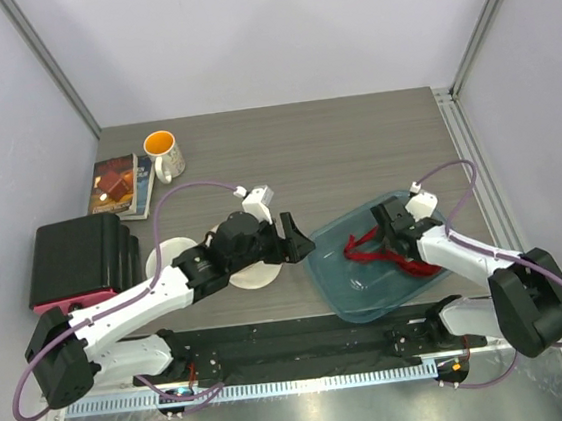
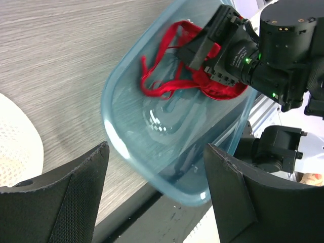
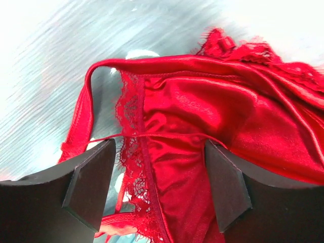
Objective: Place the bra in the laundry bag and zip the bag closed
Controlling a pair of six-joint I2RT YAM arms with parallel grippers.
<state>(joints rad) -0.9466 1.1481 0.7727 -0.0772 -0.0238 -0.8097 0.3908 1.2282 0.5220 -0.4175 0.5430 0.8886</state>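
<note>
The red bra (image 3: 212, 116) lies in a translucent blue tub (image 1: 349, 299) on the right side of the tabletop (image 1: 355, 152), with its straps trailing toward the tub's left wall. My right gripper (image 3: 158, 179) is down inside the tub. Its jaws are apart with the satin and lace cup between them, and I cannot tell whether either finger touches the cloth. From my left wrist, the bra (image 2: 223, 90) shows bunched under that gripper against the far wall of the tub (image 2: 114, 104).

The laundry bag (image 1: 168, 257) sits on the tabletop left of the tub. My left arm crosses over it, so white shows on both sides of the arm. A curve of its mesh (image 2: 12, 136) fills the left edge of my left wrist view. My left gripper (image 2: 157, 187) hangs just beside the tub's near-left rim, jaws apart and holding nothing.

At the far left corner stand a white mug with an orange inside (image 1: 163, 155) and a book (image 1: 118, 185) beside it. Nearer me there is a black case (image 1: 77, 260).
</note>
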